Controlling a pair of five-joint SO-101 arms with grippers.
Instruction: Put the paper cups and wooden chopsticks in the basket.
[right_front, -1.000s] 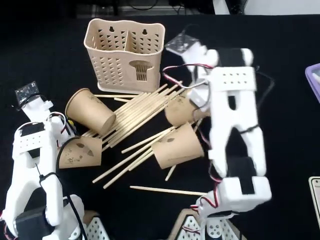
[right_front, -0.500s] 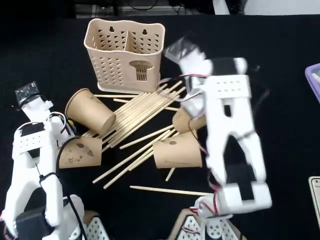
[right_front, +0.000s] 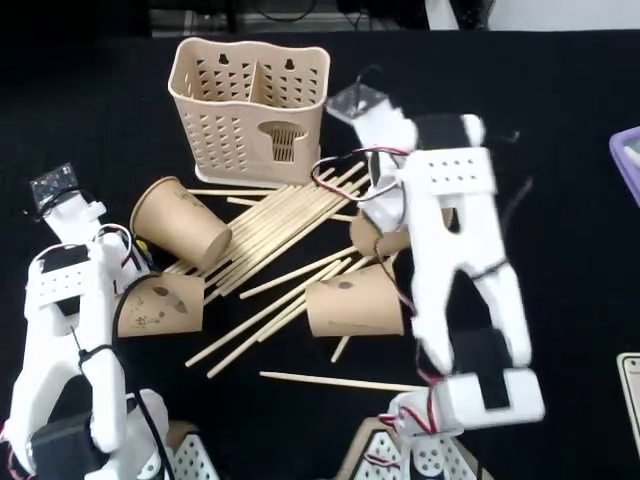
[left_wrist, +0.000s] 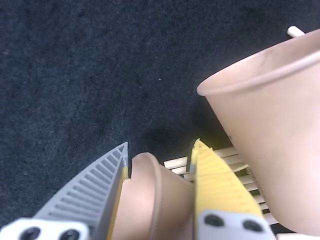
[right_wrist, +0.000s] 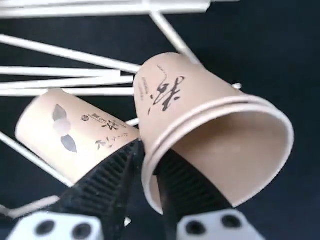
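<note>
The beige slotted basket stands upright at the back of the black table. My left gripper is part open around the open rim of a paper cup lying at the left. A second cup lies just beyond it. My right gripper is shut on the rim of a stacked paper cup, one finger inside it. Another cup lies beside that one. Several wooden chopsticks lie fanned between the cups.
One loose chopstick lies near the front between the arm bases. A purple object sits at the right edge, with a pale card lower down. Bare table lies to the right of the right arm.
My right arm has barely moved. The cup beside it has rolled level. The left arm has stayed still.
</note>
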